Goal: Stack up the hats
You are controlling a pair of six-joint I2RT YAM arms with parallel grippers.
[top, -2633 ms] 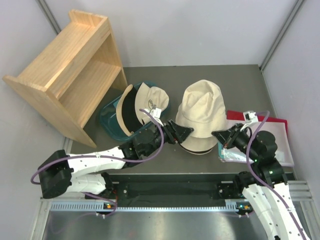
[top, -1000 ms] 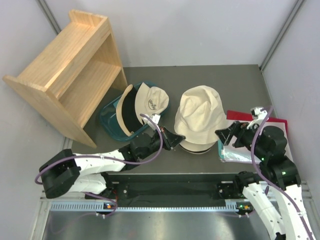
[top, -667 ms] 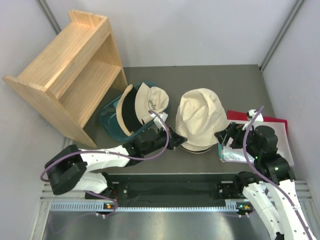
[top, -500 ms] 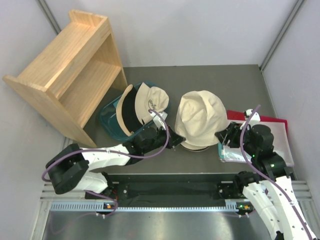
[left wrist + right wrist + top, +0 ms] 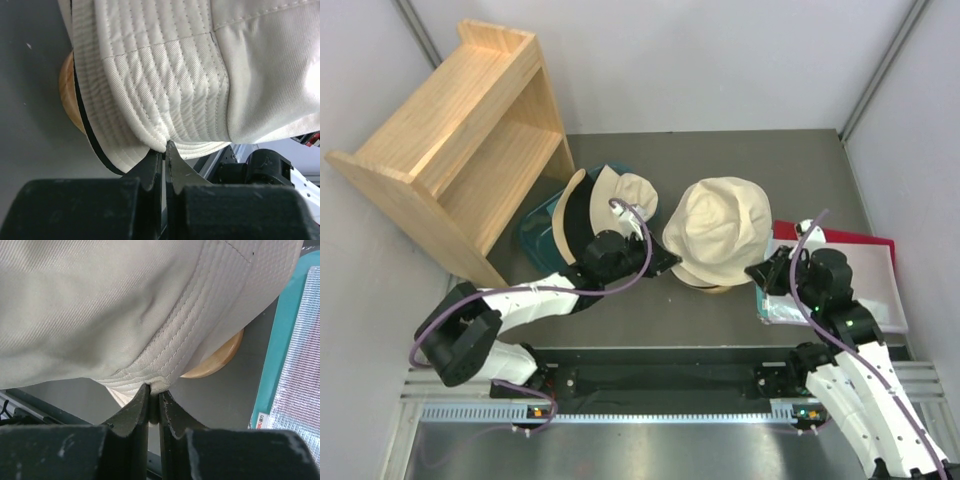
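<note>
Grey table (image 5: 720, 160): one pinched hat (image 5: 725, 225), another beneath it on the stand (two others (image 5: 625, 200) in tub (image 5: 532, 240)).

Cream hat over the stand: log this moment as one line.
left fingers: shut on cream hat brim | right fingers: shut on opposite brim | cream hat: over wooden stand | other hats: one beneath it on the stand, the rest in teal tub

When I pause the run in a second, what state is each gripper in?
Left gripper: closed on the cream hat's brim.
Right gripper: closed on that hat's brim too.
</note>
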